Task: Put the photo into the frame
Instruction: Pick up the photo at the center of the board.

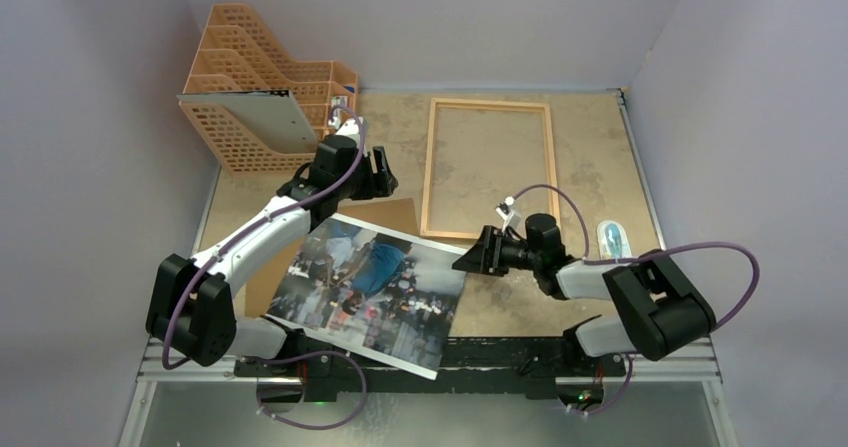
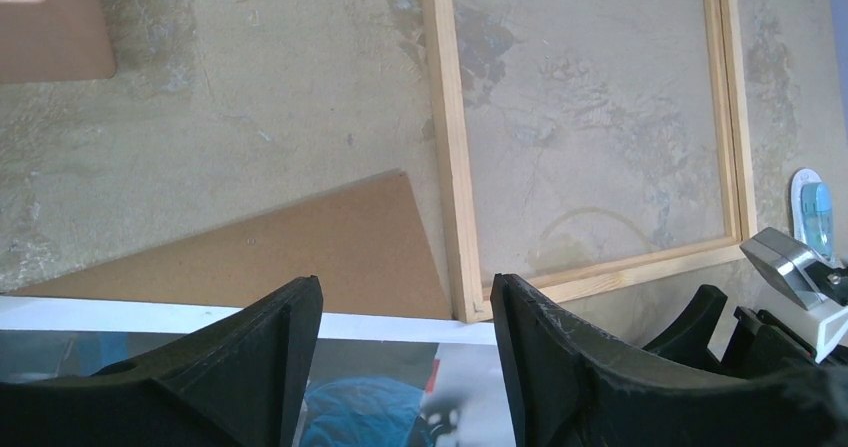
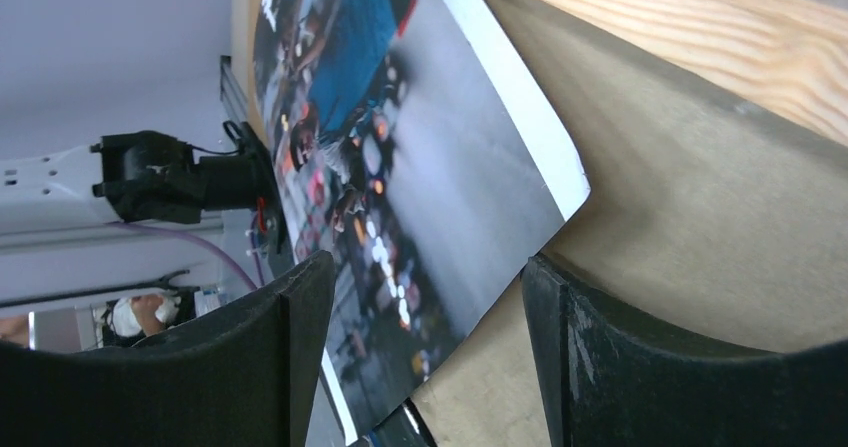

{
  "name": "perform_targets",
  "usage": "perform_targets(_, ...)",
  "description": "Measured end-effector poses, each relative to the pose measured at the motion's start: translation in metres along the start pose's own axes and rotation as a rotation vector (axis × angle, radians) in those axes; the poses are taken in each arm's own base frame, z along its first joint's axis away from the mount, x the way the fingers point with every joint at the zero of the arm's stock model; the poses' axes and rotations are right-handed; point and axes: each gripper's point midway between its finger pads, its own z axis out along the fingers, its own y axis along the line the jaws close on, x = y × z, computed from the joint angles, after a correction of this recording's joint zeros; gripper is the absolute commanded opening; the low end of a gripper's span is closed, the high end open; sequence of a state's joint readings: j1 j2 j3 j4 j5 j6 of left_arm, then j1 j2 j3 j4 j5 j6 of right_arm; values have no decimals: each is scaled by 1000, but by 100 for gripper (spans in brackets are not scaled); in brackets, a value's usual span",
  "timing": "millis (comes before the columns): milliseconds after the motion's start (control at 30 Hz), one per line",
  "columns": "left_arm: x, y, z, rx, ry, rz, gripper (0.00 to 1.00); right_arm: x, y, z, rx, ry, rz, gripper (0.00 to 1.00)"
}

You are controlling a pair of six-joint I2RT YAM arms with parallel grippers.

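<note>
The photo lay face up and skewed on the near left of the counter. Its near edge reached out over the counter's front rail, and its far left part rested on the brown backing panel. Its far edge ran just beside the near left corner of the frame; whether the two touched could not be told. The frame lay flat toward the back of the counter, with the counter showing through it. The photo was therefore not yet in the frame, and the step in hand looked like getting a hold on the print in order to carry it over.

The right gripper sat low at the photo's right corner. Its fingers were apart, with the edge of the print between them and not clamped on it. The left gripper hovered above the photo's far edge and the backing panel, its fingers also apart and holding nothing.

The next move probably called for the right fingers to close on that thin edge without creasing it. The print would then need lifting clear of the panel and turning square to the frame. The frame looked only slightly larger than the print, so the alignment would need care.
</note>
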State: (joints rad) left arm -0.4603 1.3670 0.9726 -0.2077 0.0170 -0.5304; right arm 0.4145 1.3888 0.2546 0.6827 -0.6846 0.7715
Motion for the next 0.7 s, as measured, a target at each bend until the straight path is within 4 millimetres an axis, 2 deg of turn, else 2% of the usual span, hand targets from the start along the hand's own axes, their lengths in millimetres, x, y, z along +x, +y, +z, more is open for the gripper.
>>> perform_targets(167,-2,-2,-1,7,-3,0,66,-7,17,5,-83,-19,-25,70)
perform_targets(333,-2,-3,-1,12,-2,0,66,-4,24,14,-120,-6,35,68)
perform_targets(500,-3,-1,-1,1,-6,0,65,1,30,22,-128,3,108,58)
perform_targets(600,1,15,2,-76,-23,-17,62,1,33,28,-118,-8,138,59)
perform_targets(633,8,24,4,-109,-20,-29,59,-1,35,31,-113,-16,142,60)
perform_targets(700,37,45,7,-176,24,-52,53,-6,38,36,-102,-34,149,60)
